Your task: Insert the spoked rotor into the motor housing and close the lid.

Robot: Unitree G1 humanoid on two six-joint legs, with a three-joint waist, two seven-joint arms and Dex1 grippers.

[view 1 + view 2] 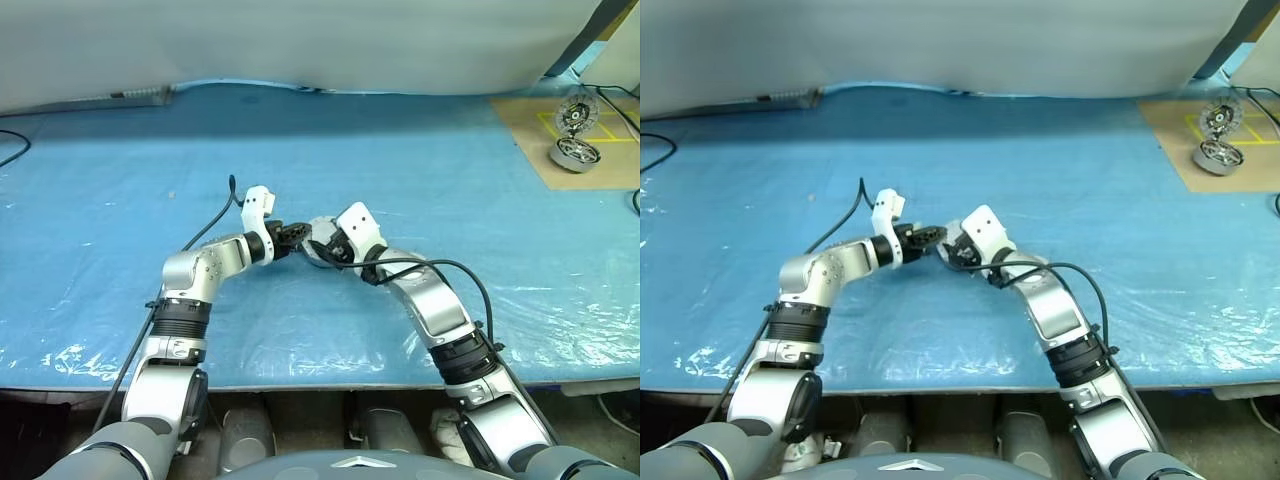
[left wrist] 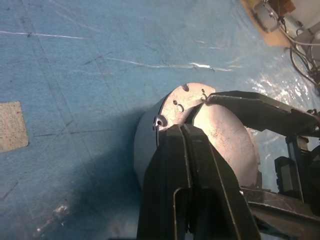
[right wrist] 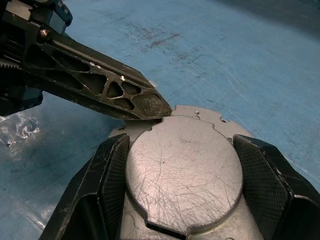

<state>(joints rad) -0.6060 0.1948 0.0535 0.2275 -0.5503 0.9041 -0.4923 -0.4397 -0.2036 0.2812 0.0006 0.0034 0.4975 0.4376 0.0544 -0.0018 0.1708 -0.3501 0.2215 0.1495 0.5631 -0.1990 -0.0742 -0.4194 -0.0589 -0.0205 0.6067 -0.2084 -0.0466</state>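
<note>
housing: motor housing, silver round body, sits mid-table on the blue plastic sheet, right where the two grippers meet; seen from the head it's mostly hidden behind the gripper bodies
lid: lid lies flat and closed on top of the housing, scratched plain metal face up, outline follows the housing top; small screw holes show on the rim beyond it
rotor: can't be seen, lid covers the inside
right gripper: right gripper jaws spread wide, one ribbed pad on each side of the housing, pressed against its wall, so it has hold of the housing
left gripper: left gripper fingers pressed together, nothing between them; the joined tip sits on the lid's edge at the far rim of the housing
left gripper from the right wrist view: black cut-out finger comes in slanting, tip touching the seam between lid and housing top
in the way: both gripper bodies crowd over the housing and block it from the head views; black cable loops up off the left forearm, another runs along the right forearm
other things: brown board at far right corner of table, yellow tape square on it, a second motor unit on it with its disc standing open above; well apart from the work
table back: grey backdrop sheet behind; long grey bar at far left edge
</note>
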